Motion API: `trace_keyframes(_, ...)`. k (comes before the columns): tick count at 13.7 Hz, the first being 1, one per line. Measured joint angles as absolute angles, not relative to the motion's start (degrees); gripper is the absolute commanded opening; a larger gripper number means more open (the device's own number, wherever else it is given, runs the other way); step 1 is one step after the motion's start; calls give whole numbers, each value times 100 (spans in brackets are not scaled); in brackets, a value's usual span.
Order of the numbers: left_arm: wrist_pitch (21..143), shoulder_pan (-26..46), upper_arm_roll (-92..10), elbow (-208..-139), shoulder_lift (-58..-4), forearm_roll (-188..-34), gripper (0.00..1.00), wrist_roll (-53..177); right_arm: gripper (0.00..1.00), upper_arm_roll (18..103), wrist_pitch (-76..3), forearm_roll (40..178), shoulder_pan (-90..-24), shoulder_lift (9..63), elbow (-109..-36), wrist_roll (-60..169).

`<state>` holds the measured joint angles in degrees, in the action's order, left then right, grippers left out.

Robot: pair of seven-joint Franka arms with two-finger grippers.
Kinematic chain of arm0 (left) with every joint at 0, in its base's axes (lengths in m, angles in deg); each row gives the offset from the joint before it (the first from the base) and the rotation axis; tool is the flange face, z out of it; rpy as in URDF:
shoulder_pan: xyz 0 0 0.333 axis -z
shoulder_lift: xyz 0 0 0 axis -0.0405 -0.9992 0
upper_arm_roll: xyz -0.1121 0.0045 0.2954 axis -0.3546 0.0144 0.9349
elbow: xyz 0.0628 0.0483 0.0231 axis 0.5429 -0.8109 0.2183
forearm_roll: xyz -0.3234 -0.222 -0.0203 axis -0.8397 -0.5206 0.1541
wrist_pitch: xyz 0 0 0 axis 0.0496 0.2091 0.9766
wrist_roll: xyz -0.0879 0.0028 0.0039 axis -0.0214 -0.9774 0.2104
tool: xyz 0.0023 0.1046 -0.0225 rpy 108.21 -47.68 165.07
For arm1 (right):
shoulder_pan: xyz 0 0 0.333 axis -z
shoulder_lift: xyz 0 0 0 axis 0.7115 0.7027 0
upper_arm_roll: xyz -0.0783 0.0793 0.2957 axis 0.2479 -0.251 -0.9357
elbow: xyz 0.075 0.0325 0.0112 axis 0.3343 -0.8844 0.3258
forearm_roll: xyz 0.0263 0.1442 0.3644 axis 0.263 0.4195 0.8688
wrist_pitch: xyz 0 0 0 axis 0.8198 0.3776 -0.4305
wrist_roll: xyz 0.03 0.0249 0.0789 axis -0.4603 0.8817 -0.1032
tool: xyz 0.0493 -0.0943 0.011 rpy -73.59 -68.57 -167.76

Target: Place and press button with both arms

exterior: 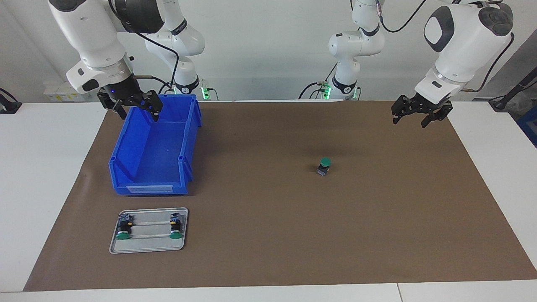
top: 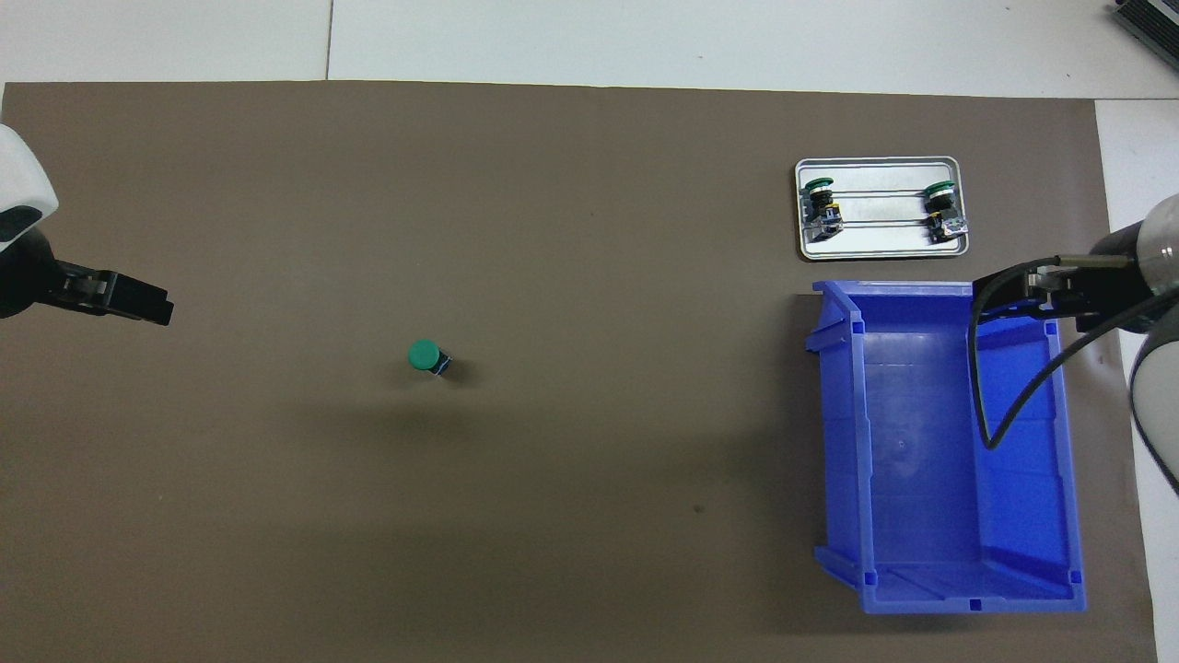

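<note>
Overall, brown mat (exterior: 268, 235), white table (exterior: 42, 176), pale wall (exterior: 268, 42)

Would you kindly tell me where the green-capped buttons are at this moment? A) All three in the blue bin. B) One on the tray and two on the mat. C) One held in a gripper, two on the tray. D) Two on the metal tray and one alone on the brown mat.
D: two buttons lie on the metal tray, and one button stands alone on the brown mat; the blue bin holds none.

A brown mat (exterior: 268, 235) on the table carries button (exterior: 323, 166), blue bin (exterior: 153, 155), tray (exterior: 147, 245).
</note>
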<state>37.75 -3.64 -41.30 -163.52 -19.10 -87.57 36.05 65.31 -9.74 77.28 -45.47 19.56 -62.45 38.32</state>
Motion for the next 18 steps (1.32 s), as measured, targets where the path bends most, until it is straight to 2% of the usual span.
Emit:
trace_keyframes(5,3775,-359,-4150,-16596,-1763,-8738,93,3607,100,6531,-974,7728,-4547,1956,-6245,3832)
trace_keyframes(9,3779,-354,-4169,-16709,-1697,-8735,100,3607,100,6526,-949,7728,-4575,1955,-6249,3832)
trace_keyframes(18,3976,-357,-4143,-16479,-1661,-8728,100,3641,100,6516,-1063,7733,-4655,1945,-6250,3760)
